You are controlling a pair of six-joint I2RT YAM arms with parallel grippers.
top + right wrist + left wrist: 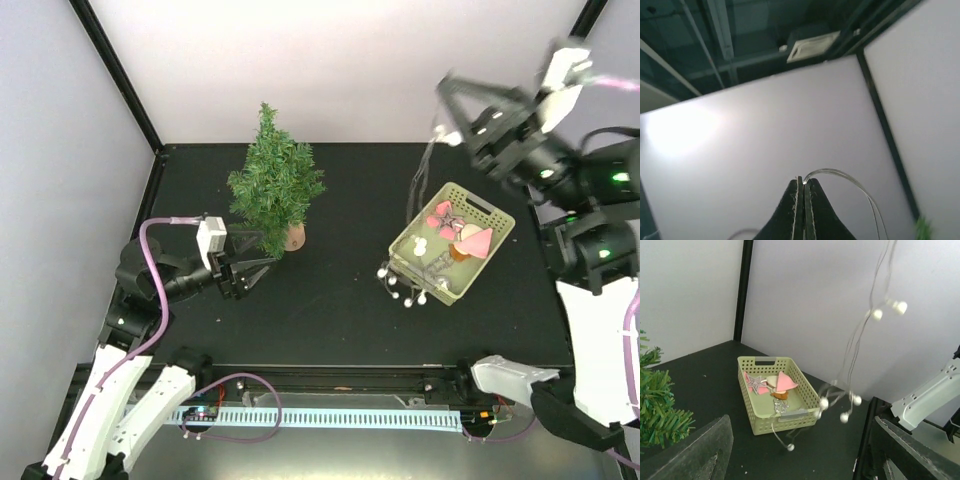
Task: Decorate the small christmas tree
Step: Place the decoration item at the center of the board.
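Right hand (804, 181), clamped on thin white-beaded wire string (824, 403), should rise until its tail clears the pale-green plastic basket (484, 202).

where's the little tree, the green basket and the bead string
small christmas tree (275, 185): top external view, middle of the foliage
green basket (487, 203): top external view, far rim
bead string (899, 306): left wrist view, uppermost white bead
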